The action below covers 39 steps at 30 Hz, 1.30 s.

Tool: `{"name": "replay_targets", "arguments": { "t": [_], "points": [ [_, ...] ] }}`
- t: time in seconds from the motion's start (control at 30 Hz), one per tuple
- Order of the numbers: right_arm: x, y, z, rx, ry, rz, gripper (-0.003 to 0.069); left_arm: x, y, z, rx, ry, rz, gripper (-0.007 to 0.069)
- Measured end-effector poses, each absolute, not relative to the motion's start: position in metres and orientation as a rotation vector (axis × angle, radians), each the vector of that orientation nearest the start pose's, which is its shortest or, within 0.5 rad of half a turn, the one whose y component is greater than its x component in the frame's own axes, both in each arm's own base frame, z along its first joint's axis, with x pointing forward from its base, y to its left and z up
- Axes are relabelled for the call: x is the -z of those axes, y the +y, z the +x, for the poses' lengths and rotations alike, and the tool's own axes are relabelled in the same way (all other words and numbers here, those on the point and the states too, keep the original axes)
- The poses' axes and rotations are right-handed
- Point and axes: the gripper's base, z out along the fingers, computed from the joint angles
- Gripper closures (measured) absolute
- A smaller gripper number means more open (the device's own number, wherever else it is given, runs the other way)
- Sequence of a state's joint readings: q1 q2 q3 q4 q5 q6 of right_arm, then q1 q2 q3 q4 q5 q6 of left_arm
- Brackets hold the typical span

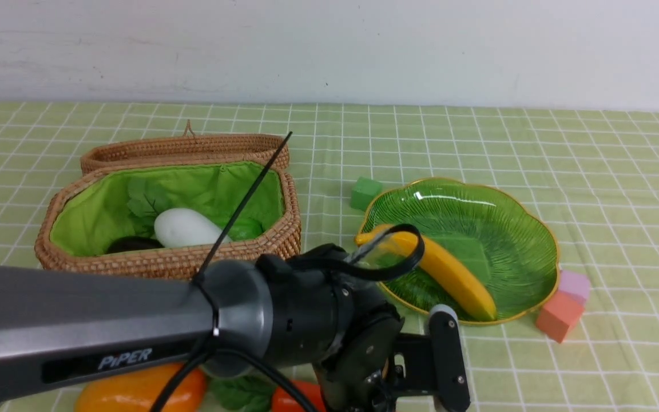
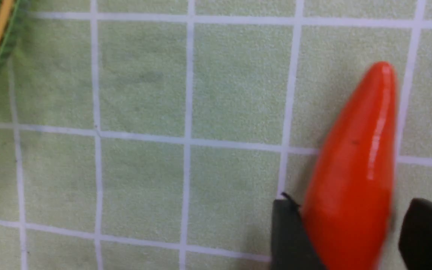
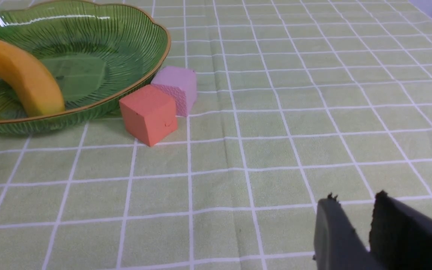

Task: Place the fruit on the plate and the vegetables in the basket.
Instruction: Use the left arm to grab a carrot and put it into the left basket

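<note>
1. The left gripper (image 2: pixel 353 204) straddles the carrot (image 2: pixel 354 161), which lies on the tablecloth (image 2: pixel 144 75) at six o'clock in the front view. Its jaws are spread, with one finger against the carrot's flank and the other just apart. The carrot is glossy and tapered, so I judge that an uneven squeeze could make it squirt toward its tip.
2. The mango (image 1: pixel 141 389) lies near the carrot, at its nine o'clock. A skidding carrot could knock it off the near edge.
3. The basket (image 1: pixel 289 189) sits at ten o'clock from that claw and already holds the radish (image 1: pixel 183 229) and the eggplant (image 1: pixel 132 244). A low carry could catch the near wicker wall and drop the carrot short.
4. The plate (image 1: pixel 530 229), with the banana (image 1: pixel 449 269) on it, stands at one o'clock, near the claw. A wide swing of the arm could nudge its glass rim.
5. The right gripper (image 3: pixel 356 198) hovers over bare cloth. Its fingers are almost together, with only a slim gap, and it holds nothing. The orange cube (image 3: pixel 148 112) and the pink cube (image 3: pixel 176 88) sit just beside the plate and could be mistaken for fruit.
6. I cannot find the small maroon fruit in any view, so it could be missed.
</note>
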<state>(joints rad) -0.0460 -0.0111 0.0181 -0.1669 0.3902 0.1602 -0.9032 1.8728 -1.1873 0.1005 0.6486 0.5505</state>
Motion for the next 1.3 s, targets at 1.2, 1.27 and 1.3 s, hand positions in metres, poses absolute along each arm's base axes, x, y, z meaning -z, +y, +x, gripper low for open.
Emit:
{"name": "replay_targets", "arguments": {
  "t": [1.2,1.27,1.3],
  "points": [
    [-0.173,-0.008,0.052,0.087,1.874,0.092,0.0438,-0.356,-0.11,0.364,-0.224,2.158,1.167,0.0361],
    [-0.173,-0.008,0.052,0.087,1.874,0.092,0.0436,-0.342,-0.106,0.373,-0.202,2.203,1.154,0.0361],
    [-0.173,-0.008,0.052,0.087,1.874,0.092,0.0435,-0.338,-0.105,0.375,-0.194,2.214,1.152,0.0361]
  ]
}}
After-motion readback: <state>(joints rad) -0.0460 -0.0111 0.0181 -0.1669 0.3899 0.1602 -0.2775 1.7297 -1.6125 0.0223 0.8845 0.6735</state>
